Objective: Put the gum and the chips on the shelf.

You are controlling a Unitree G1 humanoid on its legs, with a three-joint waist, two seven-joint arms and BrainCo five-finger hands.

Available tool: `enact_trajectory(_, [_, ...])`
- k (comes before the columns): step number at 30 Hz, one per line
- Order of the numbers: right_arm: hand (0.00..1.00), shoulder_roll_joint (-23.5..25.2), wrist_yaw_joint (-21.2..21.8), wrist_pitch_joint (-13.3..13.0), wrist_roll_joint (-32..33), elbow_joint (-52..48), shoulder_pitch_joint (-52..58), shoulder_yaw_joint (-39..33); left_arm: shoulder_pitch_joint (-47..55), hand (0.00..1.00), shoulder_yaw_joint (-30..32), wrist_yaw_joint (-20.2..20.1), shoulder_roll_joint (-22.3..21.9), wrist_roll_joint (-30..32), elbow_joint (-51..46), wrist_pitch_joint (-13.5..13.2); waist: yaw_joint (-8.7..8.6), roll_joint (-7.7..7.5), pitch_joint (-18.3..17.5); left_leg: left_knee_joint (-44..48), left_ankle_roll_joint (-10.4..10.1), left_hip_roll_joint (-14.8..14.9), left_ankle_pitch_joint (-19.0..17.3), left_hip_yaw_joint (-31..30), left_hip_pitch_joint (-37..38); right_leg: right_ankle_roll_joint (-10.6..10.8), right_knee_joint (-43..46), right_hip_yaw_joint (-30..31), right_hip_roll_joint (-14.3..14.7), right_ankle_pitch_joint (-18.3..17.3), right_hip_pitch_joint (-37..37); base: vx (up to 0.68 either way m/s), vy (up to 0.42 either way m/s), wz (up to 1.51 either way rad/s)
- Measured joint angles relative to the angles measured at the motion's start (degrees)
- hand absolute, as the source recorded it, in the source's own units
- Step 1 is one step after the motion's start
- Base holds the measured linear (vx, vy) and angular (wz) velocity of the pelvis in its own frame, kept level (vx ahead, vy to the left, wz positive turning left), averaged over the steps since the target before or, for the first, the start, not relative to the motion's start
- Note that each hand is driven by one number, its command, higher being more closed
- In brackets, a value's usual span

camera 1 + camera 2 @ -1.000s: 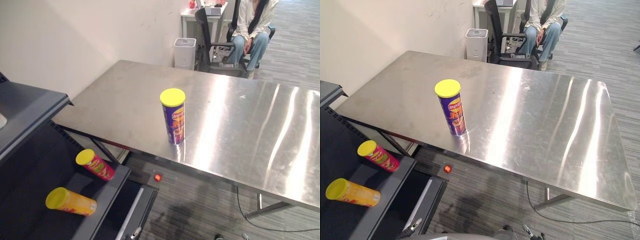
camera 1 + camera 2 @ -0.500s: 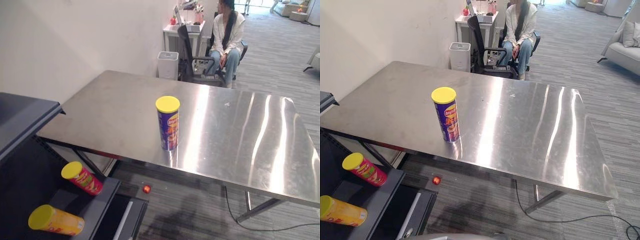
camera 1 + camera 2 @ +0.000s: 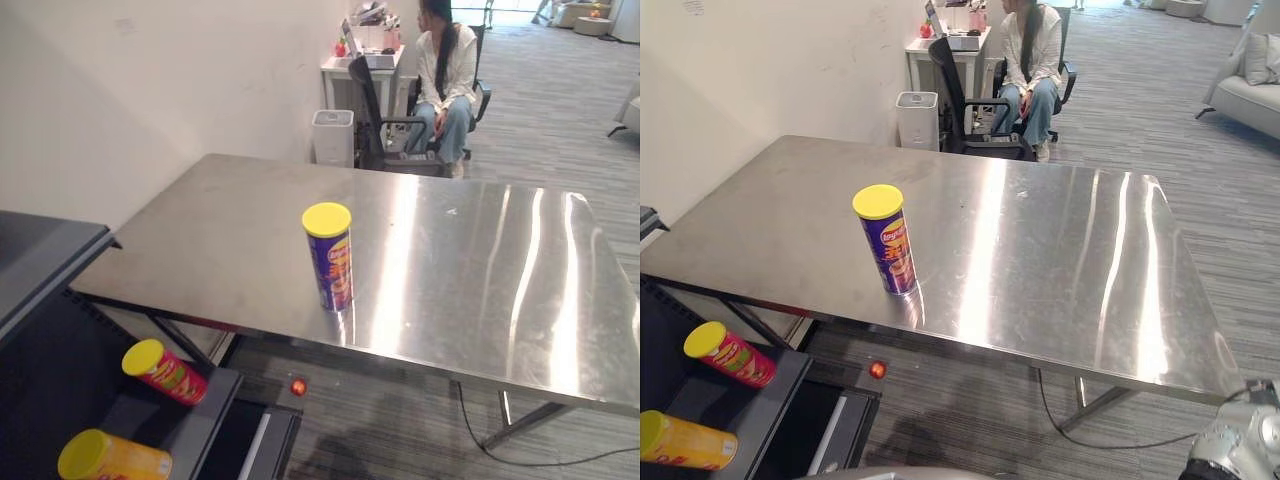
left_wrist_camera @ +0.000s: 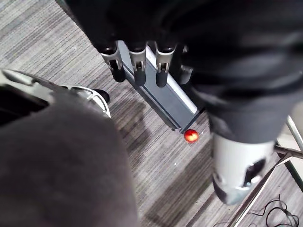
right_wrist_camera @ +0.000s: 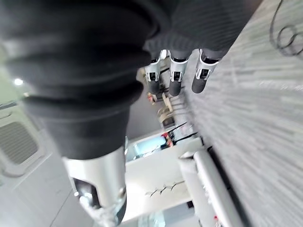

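Both my hands hang empty, fingers loose & straight: L hand (image 4: 136, 71) over the floor nr a small red ball (image 4: 190, 136), R hand (image 5: 175, 75) over carpet. At 7 o'clock the shelf (image 3: 195, 430) carries a yellow can (image 3: 115, 458) & a red can (image 3: 165, 370), both standing upright, apart. Purple chips can (image 3: 330, 262) stands upright mid-view on the steel table (image 3: 480, 280) nr its front edge, w/ a person (image 3: 445, 70) seated beyond at 12 o'clock.
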Motion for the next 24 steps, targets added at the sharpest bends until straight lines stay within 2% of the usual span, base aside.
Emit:
enact_trajectory(4, [0.00, 0.21, 5.92, 0.44, -7.08, -9.05, 0.01, 7.25, 0.44, 0.00, -0.31, -0.05, 0.13, 1.74, -0.13, -0.01, -0.87, 0.00, 0.00, 0.01, 0.01, 0.00, -0.01, -1.05, -0.25, 0.03, 0.02, -0.10, -0.01, 0.02, -0.13, -0.02, -0.057, 0.02])
enact_trajectory(6, [0.00, 0.19, 11.58, 0.50, -10.48, -13.43, 0.05, 9.15, 0.85, 0.00, -0.84, -0.04, 0.25, 2.21, -1.24, -0.08, -0.87, -0.10, 0.02, 0.01, 0.02, 0.01, -0.01, -2.61, -0.88, 0.09, 0.02, -0.61, -0.04, 0.06, -0.30, -0.04, -0.070, 0.16])
enact_trajectory(7, [0.00, 0.16, 12.83, 0.48, -11.29, -14.00, 0.07, 9.56, 0.87, 0.00, -0.93, -0.04, 0.25, 2.20, -1.37, -0.19, -0.84, -0.14, 0.04, 0.01, 0.02, 0.03, -0.01, -2.97, -0.92, 0.09, 0.02, -0.76, -0.04, 0.06, -0.26, -0.04, -0.066, 0.13])
enact_trajectory(9, [0.00, 0.16, 18.63, 0.55, -12.05, -15.63, 0.06, 12.26, 0.93, 0.00, -1.10, -0.01, 0.26, 2.21, -1.64, -0.31, -0.64, -0.20, 0.02, 0.01, 0.03, 0.09, 0.00, -3.27, -0.95, 0.09, 0.05, -0.98, -0.04, 0.05, -0.17, -0.04, -0.052, 0.05])
enact_trajectory(10, [0.00, 0.16, 20.02, 0.56, -12.05, -15.99, 0.09, 13.07, 0.95, 0.00, -1.13, -0.01, 0.27, 2.22, -1.63, -0.31, -0.69, -0.20, 0.03, 0.01, 0.04, 0.09, 0.01, -3.34, -0.97, 0.10, 0.05, -0.99, -0.04, 0.06, -0.18, -0.05, -0.061, 0.04])
enact_trajectory(11, [0.00, 0.17, 24.13, 1.32, -12.07, -17.19, 0.29, 15.04, 1.19, 0.00, -1.23, 0.01, 0.27, 2.23, -1.57, -0.75, -0.83, -0.19, 0.02, 0.00, 0.05, 0.07, 0.02, -4.14, -1.09, 0.10, 0.06, -1.20, -0.06, 0.05, -0.14, -0.03, -0.041, 0.05])
enact_trajectory(14, [0.00, -0.14, 30.52, 2.20, -12.03, -18.75, 1.16, 17.51, 1.36, 0.00, -1.34, -0.01, 0.30, 2.25, -1.59, -1.37, -0.88, -0.23, -0.02, 0.00, 0.11, 0.09, 0.06, -5.72, -1.62, 0.10, 0.06, -1.84, -0.10, 0.05, -0.17, -0.02, -0.051, 0.13])
enact_trajectory(16, [0.00, -1.57, 36.26, 3.75, -11.96, -19.59, 1.60, 21.30, 1.37, 0.00, -1.86, 0.02, 0.47, 2.25, -1.60, -1.82, -0.77, -0.28, -0.05, 0.00, 0.33, 0.11, 0.24, -6.48, -2.03, 0.10, 0.06, -2.62, -0.17, 0.05, -0.06, -0.02, -0.046, 0.17])
enact_trajectory(20, [0.00, -2.85, 42.80, 5.57, -11.97, -20.14, 1.57, 27.50, 1.35, 0.00, -2.61, 0.01, 0.74, 3.91, -1.60, -2.69, -0.77, -0.33, -0.21, 0.00, 0.67, 0.16, 0.64, -8.04, -2.85, 0.10, 0.05, -3.93, -0.23, 0.05, 0.07, -0.02, -0.043, 0.17])
enact_trajectory(24, [0.00, -3.92, 45.49, 7.59, -12.56, -20.02, 1.50, 31.96, 1.32, 0.00, -3.52, 0.01, 1.10, 3.90, -1.58, -2.66, -0.64, -0.39, -0.19, -0.01, 0.70, 0.26, 0.87, -9.42, -2.91, 0.09, 0.02, -5.16, -0.24, 0.05, 1.02, -0.01, -0.041, 0.18])
